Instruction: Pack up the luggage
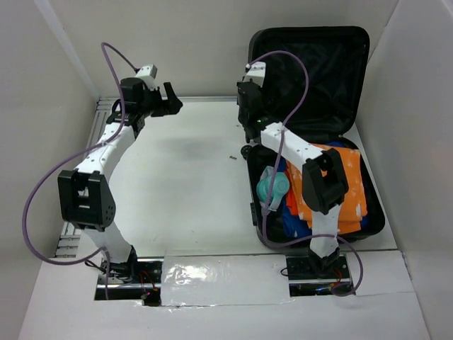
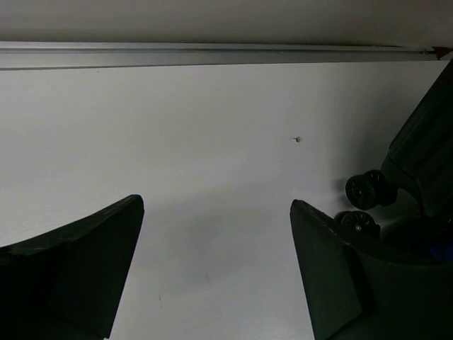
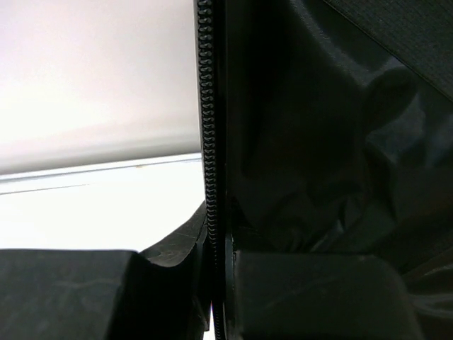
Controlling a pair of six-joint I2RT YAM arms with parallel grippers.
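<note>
The luggage (image 1: 374, 212) lies open at the right of the table, its lid (image 1: 333, 71) standing up against the back wall with the black lining showing. The lower half holds an orange patterned cloth (image 1: 350, 184), a teal item (image 1: 272, 185) and something blue (image 1: 294, 216). My right gripper (image 1: 248, 117) is at the lid's left edge. In the right wrist view its fingers (image 3: 85, 290) sit on either side of the zipper edge (image 3: 207, 142), shut on it. My left gripper (image 1: 170, 100) is open and empty over the bare table at the back left (image 2: 216, 262).
The luggage wheels (image 2: 364, 190) show at the right of the left wrist view. A tiny dark speck (image 1: 231, 157) lies on the table left of the case. White walls enclose the table at the back and sides. A metal rail (image 2: 212, 53) runs along the back edge.
</note>
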